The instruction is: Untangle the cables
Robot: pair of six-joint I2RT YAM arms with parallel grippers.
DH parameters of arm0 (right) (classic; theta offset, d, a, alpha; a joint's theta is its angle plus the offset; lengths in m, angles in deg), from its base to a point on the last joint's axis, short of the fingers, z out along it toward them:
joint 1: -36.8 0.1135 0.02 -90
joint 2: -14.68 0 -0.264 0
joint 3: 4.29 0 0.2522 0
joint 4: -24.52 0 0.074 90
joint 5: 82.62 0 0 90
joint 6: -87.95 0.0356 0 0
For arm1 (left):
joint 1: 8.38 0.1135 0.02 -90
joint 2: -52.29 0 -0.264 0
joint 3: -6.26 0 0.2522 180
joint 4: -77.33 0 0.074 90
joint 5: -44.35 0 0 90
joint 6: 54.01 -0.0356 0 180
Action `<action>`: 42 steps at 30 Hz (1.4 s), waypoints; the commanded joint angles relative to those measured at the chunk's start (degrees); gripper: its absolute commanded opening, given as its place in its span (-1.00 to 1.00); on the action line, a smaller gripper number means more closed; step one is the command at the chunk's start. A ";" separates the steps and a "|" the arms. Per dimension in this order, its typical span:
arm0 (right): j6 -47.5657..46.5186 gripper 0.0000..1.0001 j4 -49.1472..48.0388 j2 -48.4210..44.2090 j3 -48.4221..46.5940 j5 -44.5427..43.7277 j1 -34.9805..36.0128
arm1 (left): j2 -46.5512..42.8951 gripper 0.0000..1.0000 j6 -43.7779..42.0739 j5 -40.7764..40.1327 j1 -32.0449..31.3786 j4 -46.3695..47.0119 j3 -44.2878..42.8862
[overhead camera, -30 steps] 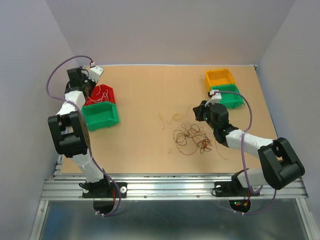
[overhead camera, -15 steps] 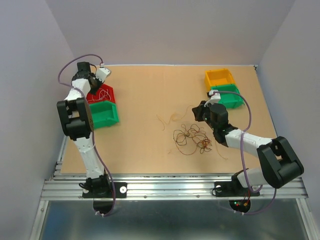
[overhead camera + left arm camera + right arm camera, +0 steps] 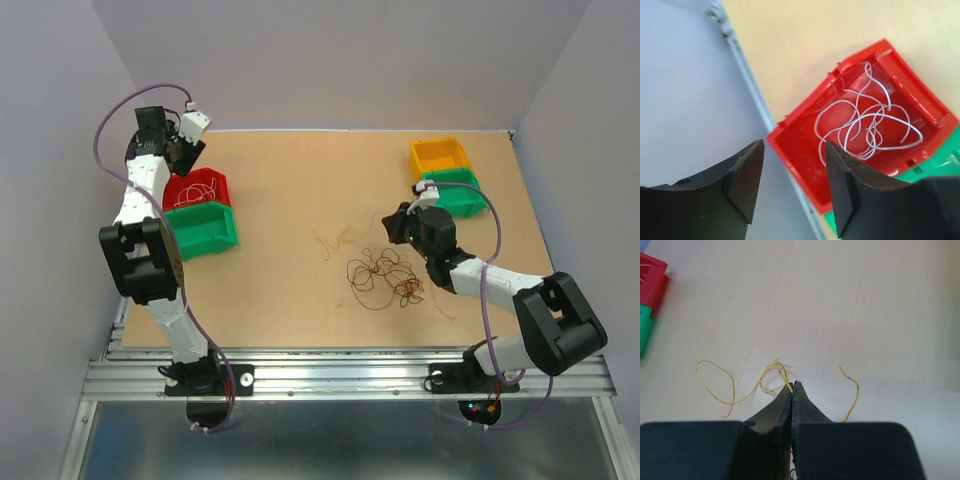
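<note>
A whitish cable [image 3: 865, 120] lies coiled inside the red bin [image 3: 212, 181], free of any gripper. My left gripper [image 3: 794, 160] hangs open above the bin's left corner [image 3: 785, 132], near the table's far left edge [image 3: 185, 150]. A knot of dark brown, red and orange cables [image 3: 385, 275] lies mid-table. A yellow cable [image 3: 340, 237] stretches from it to the upper left. My right gripper [image 3: 792, 385] is shut on this yellow cable [image 3: 776, 362], whose other end [image 3: 856, 390] curls out to the right. In the top view the right gripper [image 3: 395, 225] sits just above the knot.
A green bin [image 3: 200, 232] stands against the red one. An orange bin [image 3: 438, 155] and a second green bin [image 3: 455, 195] sit at the far right, close behind the right wrist. Walls close off the left, back and right sides.
My left gripper has opened, and the whitish cable now lies loose in the red bin. The left wrist rose and swung back toward the wall. The right arm barely moved.
</note>
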 commanded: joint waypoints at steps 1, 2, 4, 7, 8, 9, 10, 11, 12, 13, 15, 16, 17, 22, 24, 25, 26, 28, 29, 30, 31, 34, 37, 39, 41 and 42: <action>-1.93 -0.99 -3.51 0.63 -0.67 4.98 -0.12 | -12.08 0.29 3.16 3.07 -3.34 2.24 1.57; -2.19 -0.99 -3.78 0.63 -0.76 6.03 -0.12 | -13.50 0.30 3.86 2.90 -5.19 2.59 2.63; -2.46 -0.99 -4.74 0.45 -0.84 9.11 -0.12 | -18.05 0.33 4.83 1.94 -11.93 6.00 7.44; -2.46 -0.99 -5.97 -0.42 -1.02 13.15 -0.03 | -23.85 0.39 7.29 2.97 -19.42 14.76 16.66; -2.37 -0.99 -6.41 -0.77 -1.02 14.38 -0.03 | -24.93 0.43 8.86 3.51 -23.97 17.42 18.88; -2.28 -0.99 -6.94 -1.56 -0.85 16.30 -0.03 | -25.81 0.52 9.57 4.03 -26.45 22.75 20.99; -2.02 -0.99 -7.82 -2.09 -0.84 17.02 -0.03 | -26.69 0.55 10.36 5.26 -28.39 25.50 24.14; -1.76 -0.99 -8.17 -2.44 -0.84 17.46 0.06 | -26.96 0.59 11.85 6.05 -30.06 27.97 25.48; -1.67 -0.99 -8.35 -3.14 -0.93 17.99 0.06 | -26.78 0.64 12.56 6.93 -32.95 30.34 26.62; -1.75 -0.99 -8.27 -4.11 -0.93 18.08 0.15 | -25.83 0.66 14.14 8.33 -35.33 34.28 27.76; -1.75 -0.99 -8.27 -5.43 -0.50 17.21 0.23 | -23.89 0.68 15.29 9.31 -36.92 36.42 27.69; -1.84 -0.99 -8.35 -5.70 -0.23 17.03 0.23 | -21.45 0.68 15.55 10.88 -37.63 35.99 26.82; -1.93 -0.99 -8.53 -5.96 0.03 16.85 0.23 | -20.20 0.70 15.99 11.85 -38.08 35.64 26.90; -1.23 -0.99 -11.42 -5.88 1.70 16.76 0.23 | -17.29 0.81 19.24 14.76 -39.84 44.05 34.08; -0.97 -0.99 -11.95 -5.88 1.97 17.03 0.23 | -17.90 0.83 21.09 16.07 -40.10 47.75 38.40; -0.88 -0.99 -12.30 -5.88 2.06 17.03 0.23 | -18.17 0.85 21.27 17.56 -40.54 48.20 39.63; -0.96 -0.99 -12.39 -5.88 2.32 17.20 0.23 | -18.17 0.85 21.36 18.01 -40.71 48.29 39.73; -0.79 -0.99 -12.92 -6.14 2.67 17.47 0.23 | -17.91 0.88 21.18 18.71 -40.98 48.47 39.82; -0.88 -0.99 -13.44 -6.40 3.02 17.64 0.23 | -16.86 0.92 21.10 18.37 -41.15 48.47 39.30; -0.88 -0.99 -13.62 -6.58 3.28 17.82 0.23 | -16.07 0.96 21.18 18.02 -41.24 48.12 38.85; -0.79 -0.99 -14.15 -6.67 3.55 17.91 0.23 | -14.41 0.96 21.10 18.19 -41.24 47.86 38.42; -0.88 -0.99 -14.42 -7.02 3.81 18.17 0.23 | -11.33 0.96 20.66 19.41 -41.33 46.02 35.79; -1.05 -0.99 -14.42 -6.93 3.90 18.52 0.23 | -9.74 0.97 20.92 20.56 -41.51 44.61 34.20; -0.97 -0.99 -14.50 -7.02 3.99 18.52 0.23 | -7.81 0.97 20.22 20.65 -41.77 43.12 32.00; -1.14 -0.99 -14.50 -7.28 4.08 18.61 0.23 | -5.88 0.97 19.43 21.00 -42.03 40.39 30.16; -1.23 -0.99 -14.50 -7.37 4.16 18.61 0.23 | -5.34 0.97 19.16 21.44 -41.95 39.25 29.89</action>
